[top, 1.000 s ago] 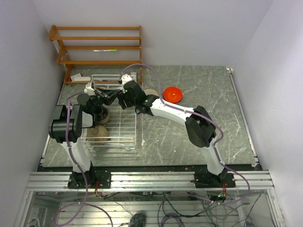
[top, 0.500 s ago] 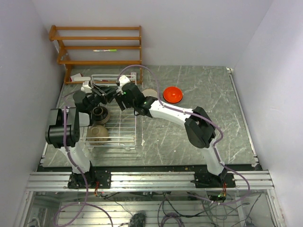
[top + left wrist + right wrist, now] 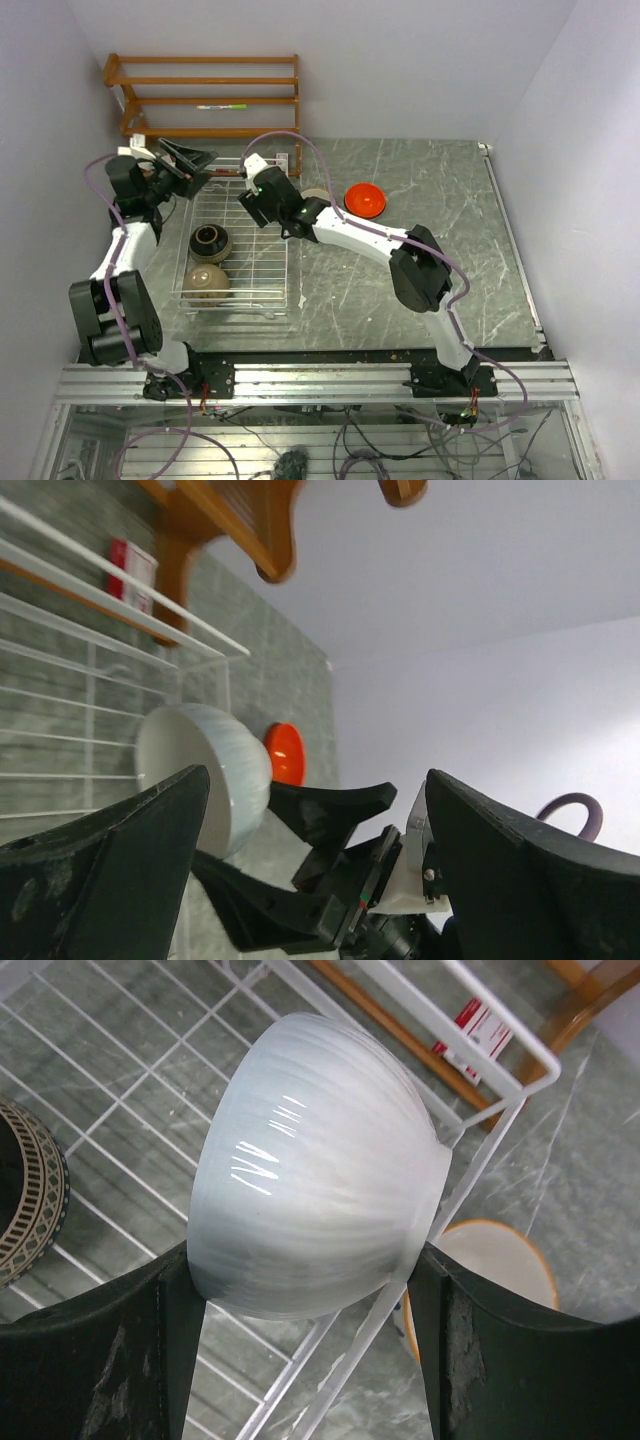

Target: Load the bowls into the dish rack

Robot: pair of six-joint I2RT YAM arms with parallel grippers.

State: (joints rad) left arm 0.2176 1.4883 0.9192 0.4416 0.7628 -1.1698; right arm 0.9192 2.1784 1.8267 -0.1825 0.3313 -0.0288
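My right gripper is shut on a cream-white ribbed bowl, its fingers pressing on both sides. It holds the bowl tilted above the far right corner of the white wire dish rack. From above, the right gripper hides that bowl. In the dish rack sit a black-brown bowl and a tan bowl. On the table lie an orange-red bowl and an orange-rimmed bowl. My left gripper stands open and empty, raised at the rack's far left corner and facing the held bowl.
A brown wooden shelf unit stands against the back wall just behind the rack. A small red and white box lies at its foot. The right arm reaches across the table's middle. A side wall runs close on the left.
My left gripper opened and swung up to the far left. The right gripper carried the white bowl slightly farther back.
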